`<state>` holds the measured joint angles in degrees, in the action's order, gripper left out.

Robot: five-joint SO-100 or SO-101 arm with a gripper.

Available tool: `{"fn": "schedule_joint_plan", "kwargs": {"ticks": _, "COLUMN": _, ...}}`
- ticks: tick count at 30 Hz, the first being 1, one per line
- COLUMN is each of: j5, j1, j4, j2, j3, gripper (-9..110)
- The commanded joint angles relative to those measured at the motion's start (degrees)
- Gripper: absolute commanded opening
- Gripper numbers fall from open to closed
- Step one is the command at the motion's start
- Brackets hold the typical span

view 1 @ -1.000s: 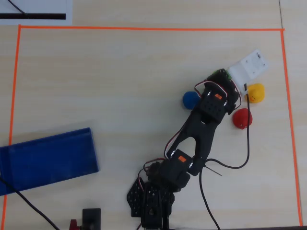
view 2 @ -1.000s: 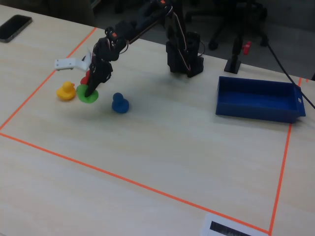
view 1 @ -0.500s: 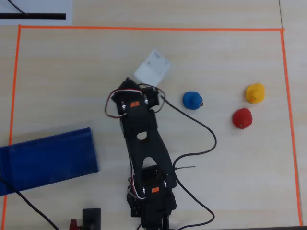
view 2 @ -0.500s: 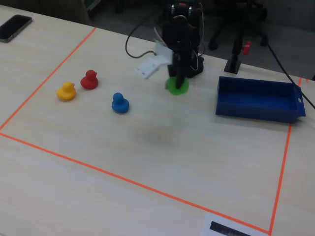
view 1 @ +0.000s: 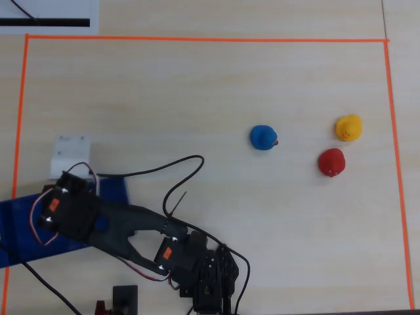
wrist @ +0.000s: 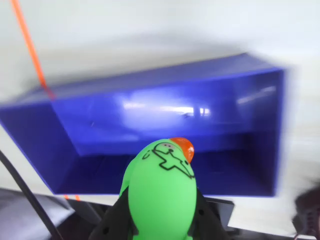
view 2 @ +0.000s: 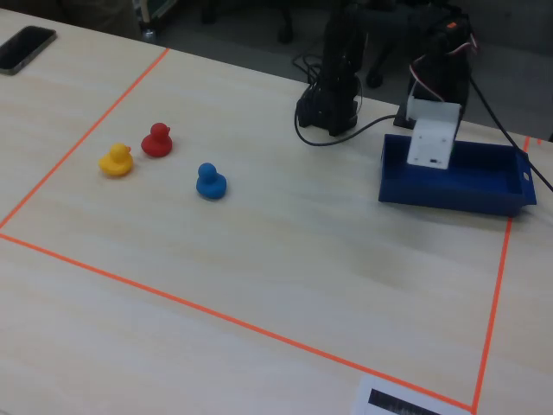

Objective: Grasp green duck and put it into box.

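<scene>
- Duck (wrist: 160,195), the green one with an orange beak, sits clamped between the dark fingers (wrist: 112,225) of the end effector (wrist: 159,227) in the wrist view, pressed from both sides, so the end effector is closed on it.
- Below and beyond the duck in that view lies the open blue box (wrist: 250,145), its inside looking bare, though the picture is blurred.
- In the overhead view the arm (view 1: 125,226) reaches to the left from its base at the bottom edge, and its wrist covers part of the box (view 1: 16,226); the duck cannot be seen there.
- In the fixed view the white block of the end effector (view 2: 430,143) hangs over the left part of the box (view 2: 484,186); the duck is hidden here too.
- A blue duck (view 1: 264,137), a red duck (view 1: 331,162) and a yellow duck (view 1: 348,127) stand on the table (view 1: 197,85) well apart from the box, on the right side in the overhead view; red and yellow are near each other, blue a little off to their left.
- An orange tape line (view 1: 197,39) frames the work area, and the box lies across its left edge in the overhead view.
- Black cables (view 1: 164,164) loop from the arm over the table beside the box.
- A phone (view 2: 24,47) lies outside the tape at the top left of the fixed view.
- Nothing stands between the held duck and the box opening.
</scene>
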<state>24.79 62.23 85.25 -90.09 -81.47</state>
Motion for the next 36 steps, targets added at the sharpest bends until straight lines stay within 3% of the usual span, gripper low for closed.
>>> {"fn": "schedule_joint_plan", "kwargs": {"ticks": 1, "j5": -0.35, "j1": 1.14, "j4": -2.55, "j2": 2.81, "j3": 3.16, "gripper": 0}}
{"fn": "schedule_joint_plan", "kwargs": {"ticks": 5, "j5": 1.93, "j1": 0.09, "j4": -7.38, "j2": 2.64, "j3": -2.81, "gripper": 24}}
{"fn": "schedule_joint_plan", "kwargs": {"ticks": 12, "j5": 4.92, "j1": -6.15, "j4": -11.87, "j2": -1.05, "j3": -9.05, "gripper": 34}}
{"fn": "schedule_joint_plan", "kwargs": {"ticks": 14, "j5": 6.06, "j1": -9.05, "j4": -11.87, "j2": -3.34, "j3": -10.02, "gripper": 29}}
{"fn": "schedule_joint_plan", "kwargs": {"ticks": 18, "j5": 7.82, "j1": -16.70, "j4": -15.56, "j2": -13.45, "j3": -15.38, "gripper": 0}}
{"fn": "schedule_joint_plan", "kwargs": {"ticks": 23, "j5": 13.18, "j1": -26.02, "j4": -16.70, "j2": -29.62, "j3": -23.82, "gripper": 0}}
{"fn": "schedule_joint_plan", "kwargs": {"ticks": 31, "j5": 30.94, "j1": -46.41, "j4": -28.83, "j2": -63.19, "j3": -51.59, "gripper": 0}}
{"fn": "schedule_joint_plan", "kwargs": {"ticks": 36, "j5": 37.44, "j1": -53.61, "j4": -30.76, "j2": -83.58, "j3": -70.05, "gripper": 0}}
